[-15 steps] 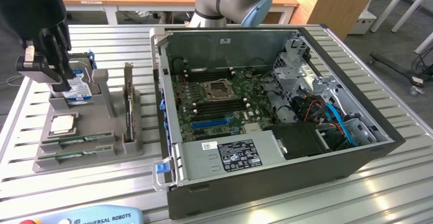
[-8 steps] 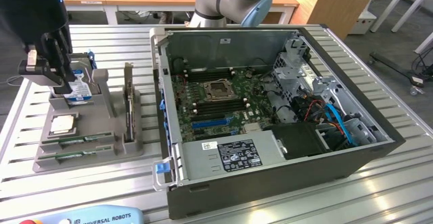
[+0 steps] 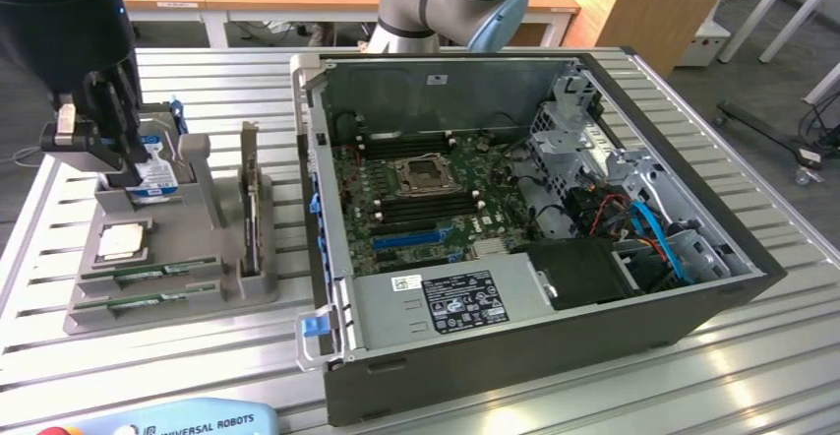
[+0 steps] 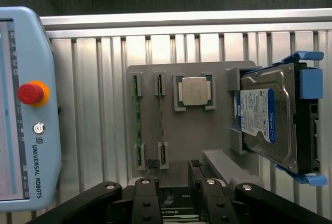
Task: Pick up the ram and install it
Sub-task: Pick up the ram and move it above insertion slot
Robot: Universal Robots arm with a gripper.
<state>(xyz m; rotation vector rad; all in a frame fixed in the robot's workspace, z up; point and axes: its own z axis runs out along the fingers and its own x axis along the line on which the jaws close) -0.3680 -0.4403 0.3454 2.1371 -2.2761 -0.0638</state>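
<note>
The arm (image 3: pixel 63 24) points straight down over the ram end of the gray holder (image 3: pixel 191 248) on the tabletop (image 3: pixel 197 361). Its jaws stand half open and empty. The ram (image 4: pixel 137 117) lies slotted in the holder.

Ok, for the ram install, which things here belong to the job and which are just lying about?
Job in hand: two ram sticks in the gray holder; the open gripper; the computer case with its motherboard.
Lying about: processor chip; hard drive; expansion card; teach pendant.
</note>
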